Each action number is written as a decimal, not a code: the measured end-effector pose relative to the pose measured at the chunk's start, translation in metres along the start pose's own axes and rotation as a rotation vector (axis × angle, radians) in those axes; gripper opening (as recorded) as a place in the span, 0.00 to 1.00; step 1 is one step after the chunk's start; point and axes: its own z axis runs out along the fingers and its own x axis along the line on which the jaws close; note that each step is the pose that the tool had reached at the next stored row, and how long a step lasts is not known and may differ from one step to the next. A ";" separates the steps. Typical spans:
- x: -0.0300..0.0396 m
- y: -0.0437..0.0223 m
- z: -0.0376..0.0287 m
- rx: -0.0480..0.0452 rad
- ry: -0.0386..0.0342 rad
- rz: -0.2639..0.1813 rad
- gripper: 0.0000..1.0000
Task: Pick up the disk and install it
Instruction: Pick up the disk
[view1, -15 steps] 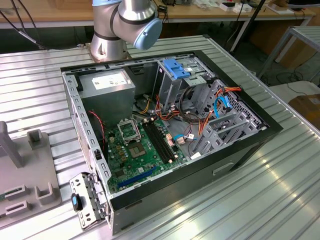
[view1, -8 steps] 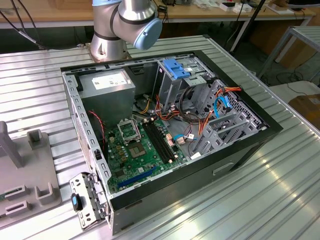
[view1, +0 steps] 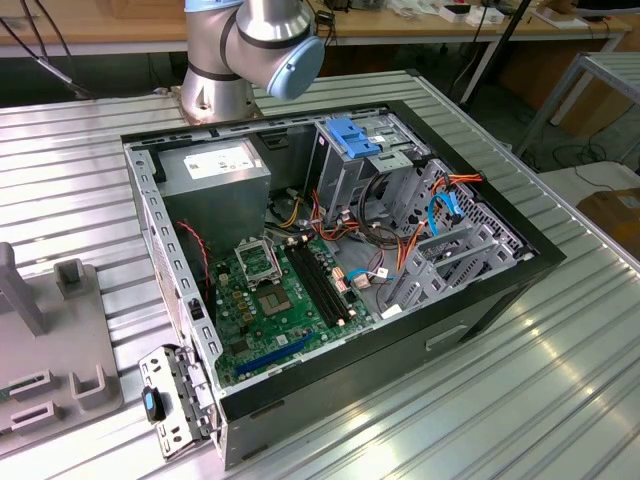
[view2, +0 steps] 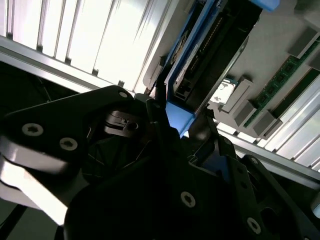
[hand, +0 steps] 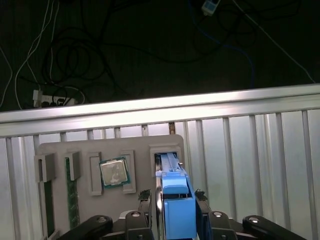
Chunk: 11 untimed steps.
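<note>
The disk stands on edge, a grey metal slab in a bright blue carrier. Its far end sits at a slot in the grey parts tray. My gripper has its black fingers on both sides of the carrier, not yet shut on the disk. In the second wrist view the disk runs away from the gripper, its blue end tab between the dark fingers. The open computer case lies on the ribbed metal table, with the arm's base behind it.
The tray also holds a processor chip and memory sticks. Part of the tray lies at the exterior view's left. Inside the case are an upright metal cage with a blue latch, a grey power supply and loose cables. The table edge runs just beyond the tray.
</note>
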 end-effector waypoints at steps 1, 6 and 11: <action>0.0000 0.0000 -0.0004 0.0001 -0.0001 0.000 0.46; -0.0025 -0.0014 0.0052 0.0000 -0.0001 0.000 0.46; -0.0029 -0.0014 0.0053 0.0000 -0.0001 0.001 0.46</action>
